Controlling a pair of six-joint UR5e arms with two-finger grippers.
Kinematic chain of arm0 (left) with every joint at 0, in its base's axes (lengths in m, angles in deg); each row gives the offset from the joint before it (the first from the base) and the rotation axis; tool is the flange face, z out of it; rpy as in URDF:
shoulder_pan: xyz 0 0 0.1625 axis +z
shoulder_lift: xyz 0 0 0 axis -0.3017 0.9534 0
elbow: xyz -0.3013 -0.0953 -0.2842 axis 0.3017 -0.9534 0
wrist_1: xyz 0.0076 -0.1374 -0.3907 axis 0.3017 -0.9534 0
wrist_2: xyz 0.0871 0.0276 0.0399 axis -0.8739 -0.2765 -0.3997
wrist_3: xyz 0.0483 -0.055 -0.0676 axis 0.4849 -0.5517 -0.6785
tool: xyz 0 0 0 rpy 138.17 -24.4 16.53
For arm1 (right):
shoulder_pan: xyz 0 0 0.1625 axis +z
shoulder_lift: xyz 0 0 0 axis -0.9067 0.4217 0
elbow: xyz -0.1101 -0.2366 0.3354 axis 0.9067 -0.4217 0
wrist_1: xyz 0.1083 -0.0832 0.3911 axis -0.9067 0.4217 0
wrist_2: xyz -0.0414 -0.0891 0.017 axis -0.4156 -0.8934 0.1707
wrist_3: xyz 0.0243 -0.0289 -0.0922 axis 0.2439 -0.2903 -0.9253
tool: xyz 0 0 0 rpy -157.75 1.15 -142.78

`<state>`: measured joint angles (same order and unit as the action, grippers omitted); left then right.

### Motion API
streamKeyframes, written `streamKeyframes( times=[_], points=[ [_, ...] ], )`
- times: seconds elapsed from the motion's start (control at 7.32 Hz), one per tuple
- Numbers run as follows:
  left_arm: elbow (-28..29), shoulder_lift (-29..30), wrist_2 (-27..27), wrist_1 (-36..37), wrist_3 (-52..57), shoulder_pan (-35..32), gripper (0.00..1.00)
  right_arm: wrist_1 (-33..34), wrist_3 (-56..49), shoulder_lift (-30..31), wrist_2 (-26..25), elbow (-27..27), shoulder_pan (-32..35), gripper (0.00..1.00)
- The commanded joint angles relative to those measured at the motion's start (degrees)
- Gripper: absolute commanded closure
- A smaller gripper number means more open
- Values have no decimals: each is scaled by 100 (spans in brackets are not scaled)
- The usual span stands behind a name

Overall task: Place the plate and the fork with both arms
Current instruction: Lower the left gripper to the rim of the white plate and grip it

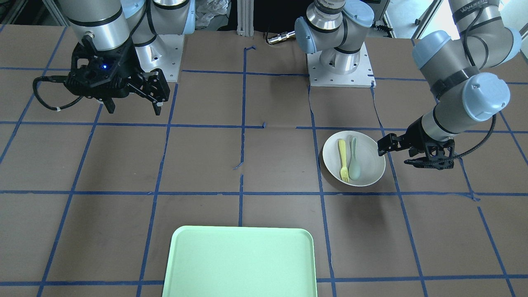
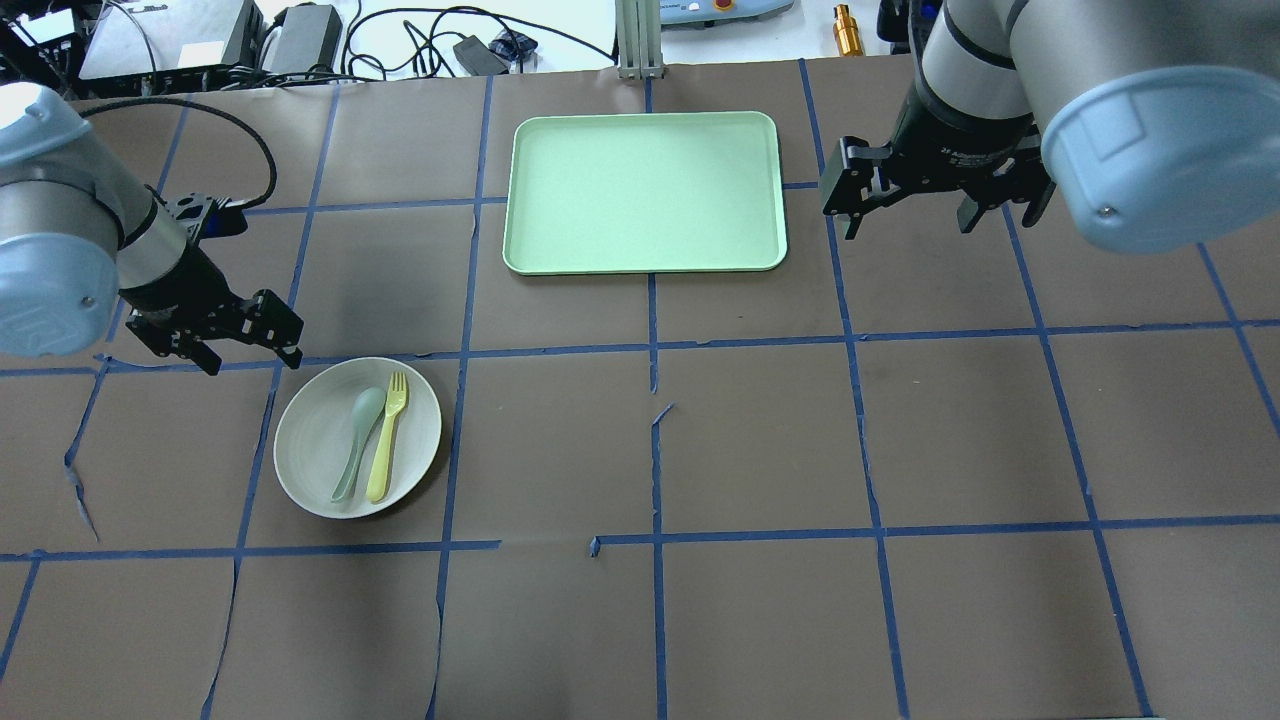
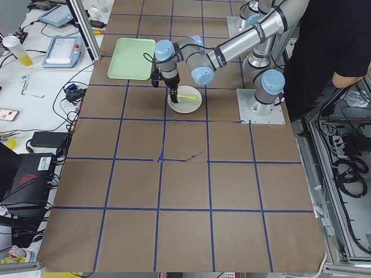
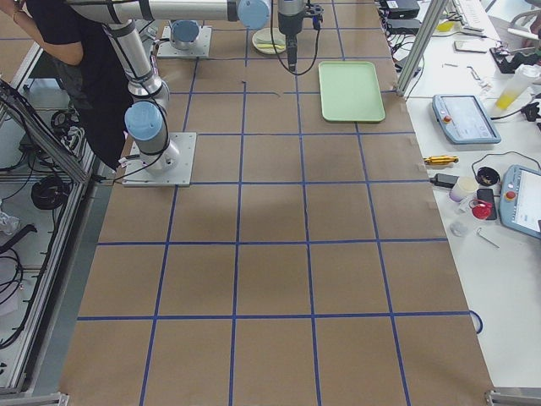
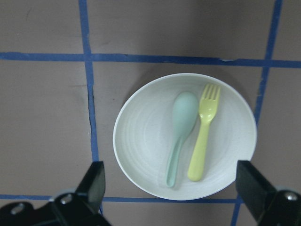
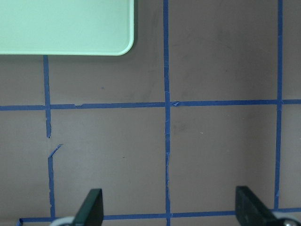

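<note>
On the robot's left side of the brown, blue-taped table (image 2: 760,440) sits the plate (image 2: 308,440), flat on the paper and well apart from the mint-green tray (image 2: 645,190), which lies farther out near the middle of the far edge. Across the plate lie the yellow fork (image 2: 386,437) and a pale grey-green spoon (image 2: 355,447), side by side and touching or nearly so, the fork on the side nearer the table's centre, both with their heads pointing away from the robot. Just beside the plate's outer far rim hangs the left gripper (image 2: 250,358), its two fingers spread wide and holding nothing (its wrist camera looks straight down on the plate, framed between the two fingertips). Over bare table to the right of the tray hovers the right gripper (image 2: 910,222), its fingers likewise wide apart and empty, with only the tray's corner showing in its own wrist view.
</note>
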<state>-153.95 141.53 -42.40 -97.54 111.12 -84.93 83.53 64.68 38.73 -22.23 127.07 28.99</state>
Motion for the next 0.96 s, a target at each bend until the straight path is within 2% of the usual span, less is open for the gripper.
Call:
streamKeyframes(
  times=[0.0, 0.14, 0.27, 0.41, 0.55, 0.68, 0.82],
  points=[
    [-848, 308, -28, 1353, 320, 216, 11, -7, 0, 3, 3, -3, 0, 0],
    [-1035, 431, 7, 1804, 285, 225, 12, -7, 0, -6, -6, -3, -9, 0],
    [-1072, 441, -11, 1826, 276, 225, 22, -7, 0, 3, 3, -3, 0, 0],
    [-1107, 467, -45, 1817, 276, 225, 40, -7, 0, 3, 3, -3, 0, 0],
    [-1107, 459, -55, 1782, 267, 225, 69, -15, 0, -6, 3, -3, 0, 0],
    [-1116, 458, -63, 1765, 154, 225, 88, -24, 0, -6, 3, -11, 0, 0],
    [-1107, 432, -63, 1756, 135, 225, 100, -24, 0, -6, 3, -11, 0, 0]
  ],
)
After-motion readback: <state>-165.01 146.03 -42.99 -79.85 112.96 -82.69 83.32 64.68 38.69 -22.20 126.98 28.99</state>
